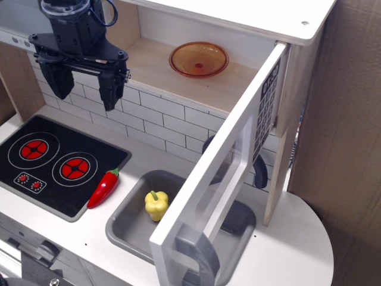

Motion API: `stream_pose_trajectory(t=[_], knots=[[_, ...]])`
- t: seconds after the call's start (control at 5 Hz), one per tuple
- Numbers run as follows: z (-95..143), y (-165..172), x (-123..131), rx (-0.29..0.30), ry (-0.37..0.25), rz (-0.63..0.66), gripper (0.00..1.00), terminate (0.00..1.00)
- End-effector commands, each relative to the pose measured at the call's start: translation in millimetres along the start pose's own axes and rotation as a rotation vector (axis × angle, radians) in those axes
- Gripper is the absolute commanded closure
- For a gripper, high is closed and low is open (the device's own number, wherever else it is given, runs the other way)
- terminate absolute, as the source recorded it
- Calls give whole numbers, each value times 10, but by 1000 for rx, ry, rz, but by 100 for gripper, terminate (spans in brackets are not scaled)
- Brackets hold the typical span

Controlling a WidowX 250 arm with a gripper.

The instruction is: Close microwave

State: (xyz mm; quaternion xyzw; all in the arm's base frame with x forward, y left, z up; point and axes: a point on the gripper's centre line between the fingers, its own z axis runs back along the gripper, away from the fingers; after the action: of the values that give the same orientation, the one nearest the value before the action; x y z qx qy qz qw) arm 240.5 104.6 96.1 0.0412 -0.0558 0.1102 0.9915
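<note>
The microwave [178,71] is a pale-wood box above the counter. Its wide white door [220,179] stands swung wide open toward me, hinged at the right. The grey bar handle [199,256] is at the door's near end, and the black keypad panel [266,104] is near the hinge. An orange bowl [199,59] sits inside the cavity. My black gripper [83,89] hangs open and empty at the upper left, in front of the cavity's left end and far from the door.
A black stovetop [53,164] with red burners lies at the left. A red chili pepper [104,187] lies beside it. A grey sink [128,220] holds a yellow bell pepper [156,204]. A cardboard wall [345,149] stands at the right.
</note>
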Motion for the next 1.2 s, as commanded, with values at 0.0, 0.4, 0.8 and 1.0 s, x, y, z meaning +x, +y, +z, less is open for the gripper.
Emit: stream_pose_trajectory(t=[0.0,0.4,0.8,1.0], knots=[[0,0,0,0,0,0,0,0],[586,-537,-1,-75,54,77,0,0],[750,-973,-92,-151,-72,94,0,0],[718,-1185,-67,-170,-83,85,0,0]])
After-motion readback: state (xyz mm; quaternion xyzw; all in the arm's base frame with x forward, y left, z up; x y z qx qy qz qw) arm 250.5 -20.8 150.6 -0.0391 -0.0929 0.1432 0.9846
